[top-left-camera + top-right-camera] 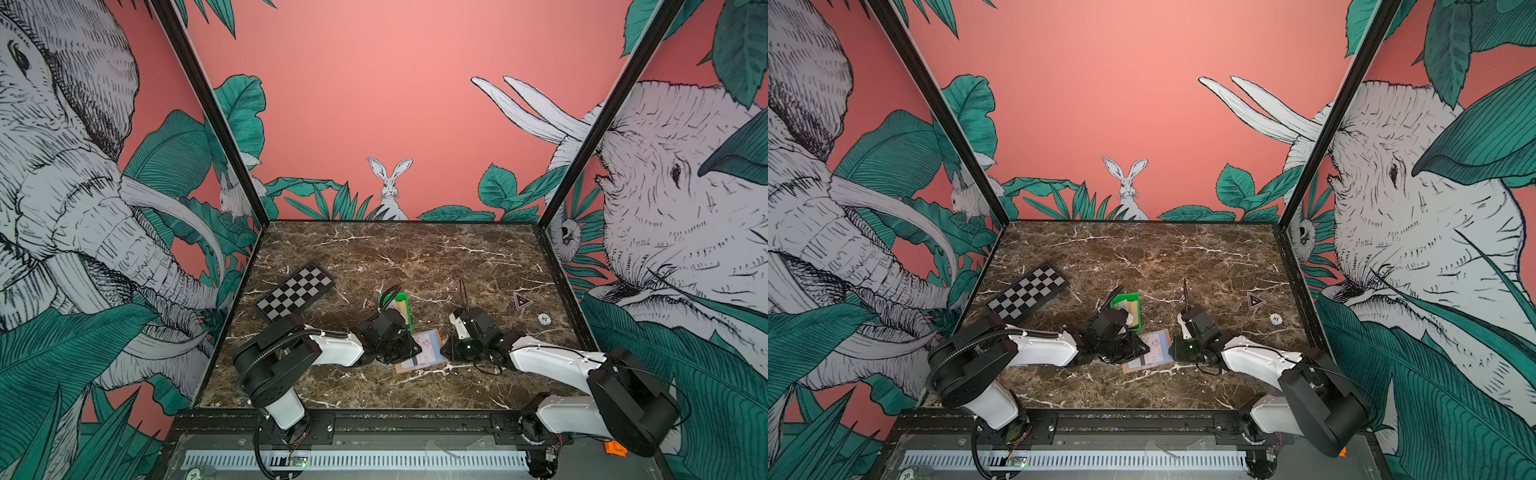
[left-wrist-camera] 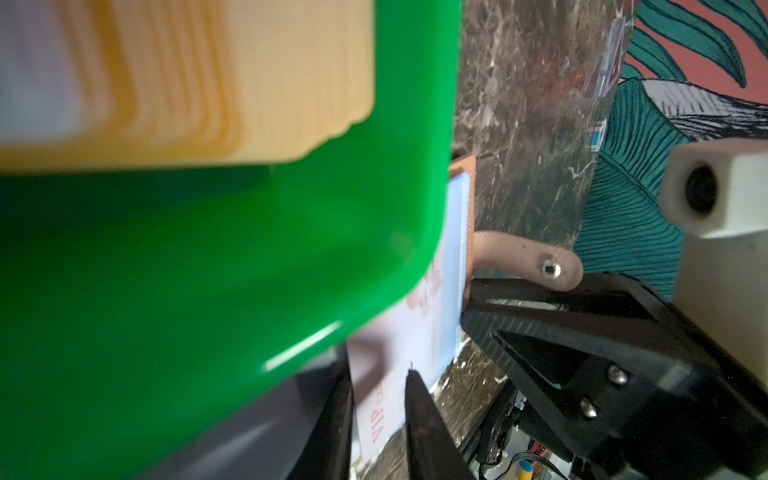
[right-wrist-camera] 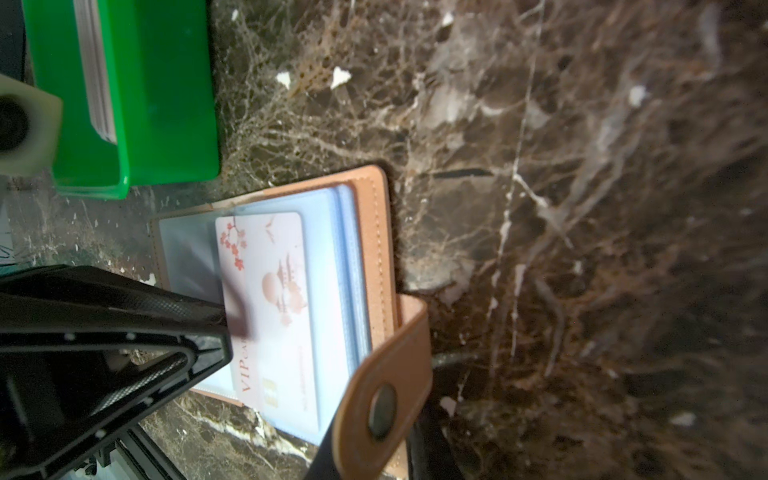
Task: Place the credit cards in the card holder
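Between my two grippers, the open card holder (image 1: 419, 351) lies flat. My left gripper (image 3: 226, 328) is part open at a white card (image 3: 274, 307) on its sleeve; my right gripper (image 2: 467, 305) clamps the holder's edge.

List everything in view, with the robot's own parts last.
table: one, dark brown marble, floor of the cell
checkered board: one, black and white, far left of table
green tray: one, mid-table, beyond the card holder
card stack: too many to count, cream and tan, inside tray
card holder: one, tan with pale blue sleeves, open, near centre
VIP card: one, white with red print, on the open sleeves
triangle sticker: one, dark, right side
round token: one, white, right side
left fingers: black, part open at VIP card
right fingers: black, closed on card holder's edge
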You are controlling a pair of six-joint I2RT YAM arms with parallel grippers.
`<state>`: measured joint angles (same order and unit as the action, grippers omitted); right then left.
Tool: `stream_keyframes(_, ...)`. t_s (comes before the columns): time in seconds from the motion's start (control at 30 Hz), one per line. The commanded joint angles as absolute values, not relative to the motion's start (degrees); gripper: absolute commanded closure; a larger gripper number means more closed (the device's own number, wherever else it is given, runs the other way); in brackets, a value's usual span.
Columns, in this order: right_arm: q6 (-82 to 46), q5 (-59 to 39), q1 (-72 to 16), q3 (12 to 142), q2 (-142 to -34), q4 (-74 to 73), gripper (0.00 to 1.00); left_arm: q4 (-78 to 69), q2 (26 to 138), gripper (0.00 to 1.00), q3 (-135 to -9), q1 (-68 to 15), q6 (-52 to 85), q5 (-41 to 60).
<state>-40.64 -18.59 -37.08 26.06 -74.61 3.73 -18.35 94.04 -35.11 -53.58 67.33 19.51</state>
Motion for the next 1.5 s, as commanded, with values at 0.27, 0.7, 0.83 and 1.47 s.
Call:
stream_keyframes(0.27,-40.64,-19.65,-37.19,24.5,-75.04,3.87,0.79,-21.18,95.28,0.76,-36.87,-53.94,68.81,20.1)
stream_keyframes(0.7,-41.08,-19.93,-37.27,24.07,-75.25,3.33,0.81,-19.8,95.88,0.78,-37.79,-54.98,68.04,20.58)
stream_keyframes(0.83,-41.53,-19.97,-37.35,23.3,-74.09,3.81,0.81,-18.92,95.74,0.79,-37.37,-55.28,67.84,20.33)
stream_keyframes(1.47,-46.54,-11.72,-41.61,20.64,-59.33,14.21,0.72,-16.97,90.8,0.79,-33.05,-59.68,68.76,15.2)
